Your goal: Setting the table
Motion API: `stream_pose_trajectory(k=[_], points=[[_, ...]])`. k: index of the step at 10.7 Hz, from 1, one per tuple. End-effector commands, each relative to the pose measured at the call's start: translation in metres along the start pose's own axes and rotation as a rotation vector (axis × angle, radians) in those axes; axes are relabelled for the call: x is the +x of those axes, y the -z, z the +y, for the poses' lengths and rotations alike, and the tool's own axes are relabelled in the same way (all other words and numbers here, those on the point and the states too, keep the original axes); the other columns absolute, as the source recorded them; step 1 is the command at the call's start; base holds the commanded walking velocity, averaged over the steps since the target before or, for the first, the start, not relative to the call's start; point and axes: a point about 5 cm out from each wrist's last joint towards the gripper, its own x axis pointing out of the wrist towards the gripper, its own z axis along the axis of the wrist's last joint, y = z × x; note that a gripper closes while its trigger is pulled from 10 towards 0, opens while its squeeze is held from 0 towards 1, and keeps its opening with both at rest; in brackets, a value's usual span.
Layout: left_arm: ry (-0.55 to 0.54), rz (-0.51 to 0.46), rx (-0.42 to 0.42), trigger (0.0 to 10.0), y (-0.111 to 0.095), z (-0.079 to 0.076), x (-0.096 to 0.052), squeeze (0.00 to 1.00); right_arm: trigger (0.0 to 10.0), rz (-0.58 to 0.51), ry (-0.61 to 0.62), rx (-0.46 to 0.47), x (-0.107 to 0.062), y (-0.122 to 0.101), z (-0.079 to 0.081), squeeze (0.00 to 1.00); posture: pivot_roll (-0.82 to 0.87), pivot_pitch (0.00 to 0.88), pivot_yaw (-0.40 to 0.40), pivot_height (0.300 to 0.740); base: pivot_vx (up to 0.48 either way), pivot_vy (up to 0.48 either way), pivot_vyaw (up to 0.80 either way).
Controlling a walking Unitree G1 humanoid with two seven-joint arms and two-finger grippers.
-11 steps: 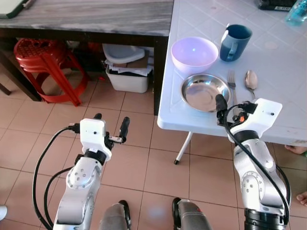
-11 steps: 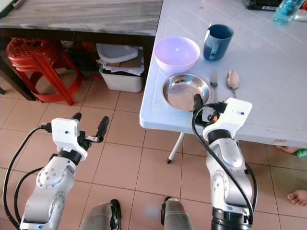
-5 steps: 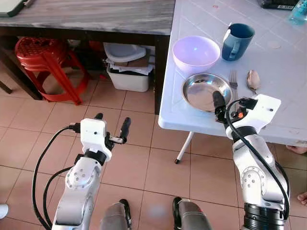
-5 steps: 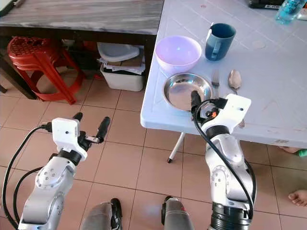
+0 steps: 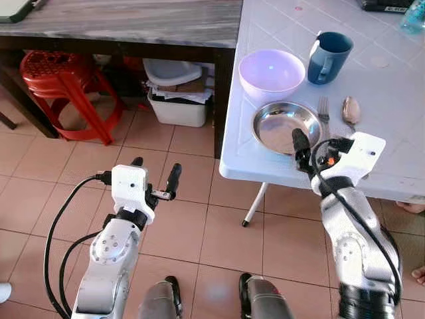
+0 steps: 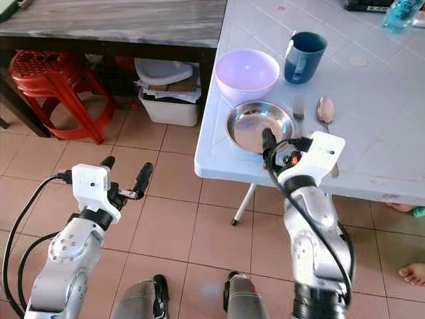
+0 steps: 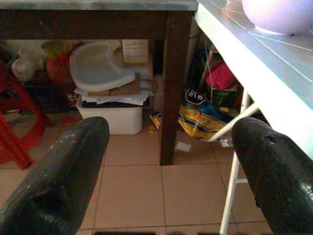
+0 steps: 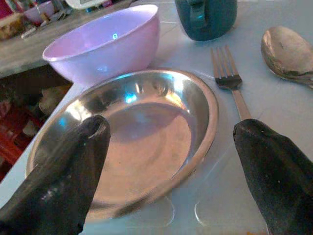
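Observation:
On the white table a steel plate lies near the front edge. Behind it stands a purple bowl, with a blue mug to the bowl's right. A fork and a spoon lie right of the plate. My right gripper is open at the plate's near rim. In the right wrist view one finger is over the plate and the other is beyond the fork handle. My left gripper is open and holds nothing, at about table-top height over the tiled floor, left of the table.
A dark wooden table stands at the back left, with a red stool and a white bin under it. The white table's thin leg slants down to the floor. A person's foot is at the right edge.
My right gripper has moved a little to the left, onto the plate's near rim. The left arm has not moved.

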Motion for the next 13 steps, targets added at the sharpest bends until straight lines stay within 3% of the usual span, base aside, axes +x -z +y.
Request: stream_pose_trajectory(k=[1,3,13], points=[[0.008,0.008,-0.001,10.0,0.0001,-0.0002,-0.0020,0.00,10.0,-0.008,-0.014,-0.016,-0.0045,-0.0015,0.0028,0.00,-0.06,0.234,0.047,0.740,0.000,0.000,0.00],[0.006,0.006,-0.001,10.0,-0.0002,0.0001,-0.0017,0.00,10.0,0.014,-0.006,-0.103,-0.0105,0.0025,0.0037,0.00,-0.07,0.232,0.048,0.740,0.000,0.000,0.00],[0.006,0.006,-0.001,10.0,-0.0002,0.0001,-0.0017,0.00,10.0,0.014,-0.006,-0.103,-0.0105,0.0025,0.0037,0.00,-0.07,0.232,0.048,0.740,0.000,0.000,0.00]])
